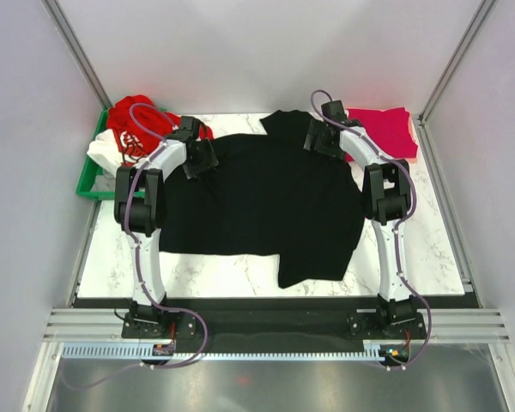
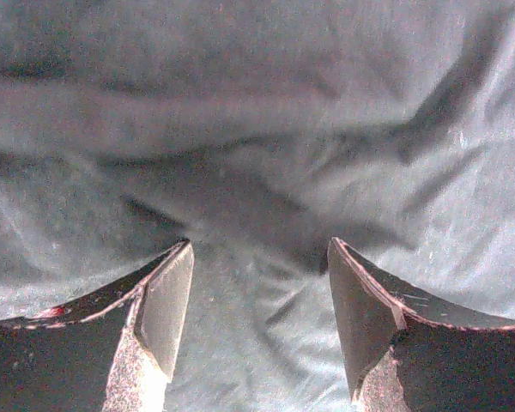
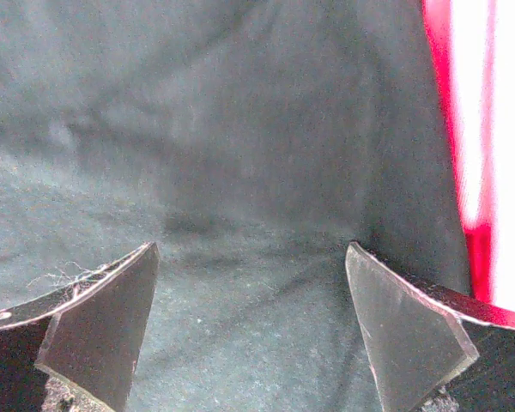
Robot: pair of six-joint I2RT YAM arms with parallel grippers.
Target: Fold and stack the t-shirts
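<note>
A: What is shown only from above?
B: The black shirt (image 1: 266, 206) is spread mid-table, the pink shirt (image 1: 382, 129) is at the far right, and the red shirt (image 1: 137, 116) is in the bin (image 1: 87, 180).
A: And at the wrists?
B: The left gripper (image 2: 259, 249) and right gripper (image 3: 251, 249) are seen parted over black cloth, nothing clamped.

- Overhead cam: bright, even light from above, everything sharp. The black t-shirt (image 1: 266, 202) goes to one flat dark patch, folds barely show.
- Left wrist cam: grainy and kinda soft, bluish cast, creases throw gentle shadows.
- Right wrist cam: dimmer, noisy, and the pink t-shirt (image 3: 476, 129) on the right is blown out white.
</note>
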